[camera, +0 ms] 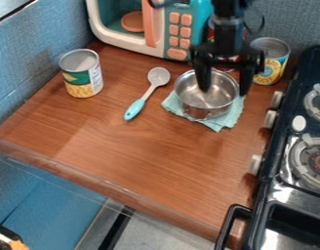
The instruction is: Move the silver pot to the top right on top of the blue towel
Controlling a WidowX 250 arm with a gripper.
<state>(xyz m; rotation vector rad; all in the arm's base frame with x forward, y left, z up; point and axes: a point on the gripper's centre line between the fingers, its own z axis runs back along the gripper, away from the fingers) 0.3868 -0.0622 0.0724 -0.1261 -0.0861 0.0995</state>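
My gripper (224, 89) hangs over the right half of the silver pot, with its fingers spread apart. One finger is over the pot's inside and the other is by the outside of its right rim; whether either touches the pot I cannot tell. The silver pot (200, 105) stands upright on the light blue towel (226, 119), whose corners stick out below and to the right of it. Both are at the upper right of the wooden counter, left of the stove.
A spoon with a turquoise handle (134, 108) lies left of the pot. One can (82, 78) stands at the upper left, another (270, 63) right of the gripper. A toy microwave (177, 29) is behind. The stove (270, 183) borders the counter's right side.
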